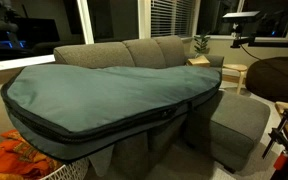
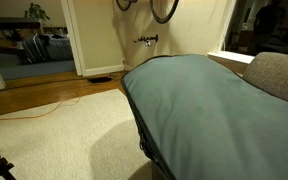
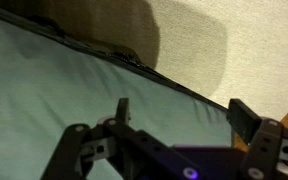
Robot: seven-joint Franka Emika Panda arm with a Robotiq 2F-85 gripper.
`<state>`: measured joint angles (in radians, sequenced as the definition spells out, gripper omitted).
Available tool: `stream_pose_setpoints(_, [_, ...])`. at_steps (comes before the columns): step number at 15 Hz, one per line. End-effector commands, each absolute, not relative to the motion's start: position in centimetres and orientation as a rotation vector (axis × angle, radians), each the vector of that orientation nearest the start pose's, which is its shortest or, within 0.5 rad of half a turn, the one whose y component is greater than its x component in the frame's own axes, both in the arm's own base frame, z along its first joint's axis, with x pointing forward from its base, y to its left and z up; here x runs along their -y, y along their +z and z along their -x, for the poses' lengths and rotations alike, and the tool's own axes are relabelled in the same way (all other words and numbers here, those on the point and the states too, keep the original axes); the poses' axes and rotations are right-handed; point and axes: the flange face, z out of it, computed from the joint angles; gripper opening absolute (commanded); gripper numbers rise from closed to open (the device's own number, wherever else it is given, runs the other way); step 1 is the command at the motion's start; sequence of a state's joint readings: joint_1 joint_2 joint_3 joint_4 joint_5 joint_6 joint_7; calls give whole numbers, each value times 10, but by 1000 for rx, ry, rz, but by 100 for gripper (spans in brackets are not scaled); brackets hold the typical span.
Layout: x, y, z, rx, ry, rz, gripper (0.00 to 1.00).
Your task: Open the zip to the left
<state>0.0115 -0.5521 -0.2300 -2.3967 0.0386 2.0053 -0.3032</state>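
A huge teal-grey padded bag (image 1: 104,90) lies across a grey sofa (image 1: 154,50) and also shows in an exterior view (image 2: 204,100). Its dark zip (image 1: 134,126) runs along the front rim and down the bag's edge (image 2: 140,120). In the wrist view the zip (image 3: 154,70) crosses diagonally between the teal fabric (image 3: 44,90) and the beige carpet. A small bump on the line may be the pull; I cannot tell. My gripper (image 3: 182,106) hovers over the fabric just inside the zip, open and empty. It does not show in either exterior view.
A grey ottoman (image 1: 239,120) stands beside the sofa. Orange cloth (image 1: 9,158) lies at the front corner. A brown beanbag (image 1: 279,75) and a plant (image 1: 200,44) are behind. Beige carpet (image 2: 54,130) lies beside the bag, with wood floor beyond.
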Motion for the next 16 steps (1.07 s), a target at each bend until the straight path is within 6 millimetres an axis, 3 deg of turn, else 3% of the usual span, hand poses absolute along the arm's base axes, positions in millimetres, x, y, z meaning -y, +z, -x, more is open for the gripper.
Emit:
stream_pose_setpoints(1, [94,524,-392,144,-273,3011,100])
stream_pose_setpoints(7, [94,524,-392,144,-273,3011,100])
stream_pose_setpoints(16, [78,499,-397,191,-239,3030,100])
